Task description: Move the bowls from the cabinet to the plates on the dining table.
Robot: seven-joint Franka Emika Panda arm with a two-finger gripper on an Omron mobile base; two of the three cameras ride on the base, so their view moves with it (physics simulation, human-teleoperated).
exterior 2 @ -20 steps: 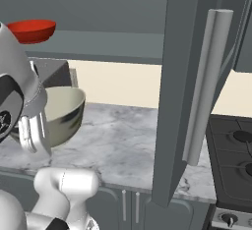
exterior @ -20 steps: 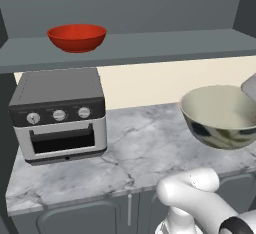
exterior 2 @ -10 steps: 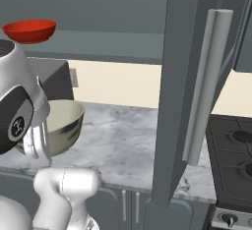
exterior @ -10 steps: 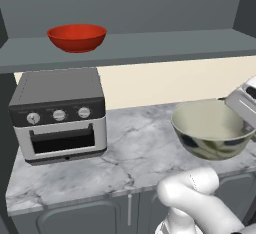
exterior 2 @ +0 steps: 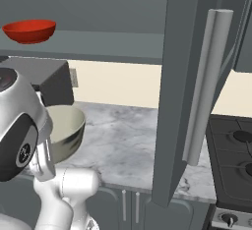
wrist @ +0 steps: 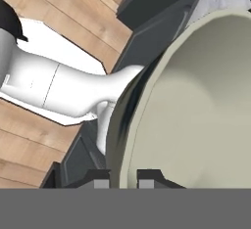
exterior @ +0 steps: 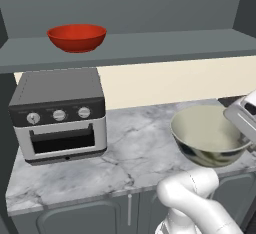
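my claw (wrist: 123,176) is pinched shut on the rim of the cream bowl (exterior: 210,134), one fingertip inside the wall and one outside, so the bowl hangs off the claw by its edge. in the hand view the bowl spreads from the fingertips toward 1 o'clock, mouth open to the camera, mottled outside on the 9 o'clock side. in the left base view it sits at about 4 o'clock, above the front of the marble desk (exterior: 125,158), and looks clear of the top, though i can't be sure of the gap. toaster oven (exterior: 60,113) stands well apart at 9 o'clock.

red bowl (exterior: 76,37) is on the cabinet shelf (exterior: 165,45) at 11 o'clock, untouched. open cabinet door (exterior 2: 192,91) with its bar handle is at 3 o'clock in the right base view.

my read: one bowl out, one to go. plates and dining table aren't in front of me, so the carry turns on keeping the bowl, which hangs to one side of the grip, level while the base turns away.
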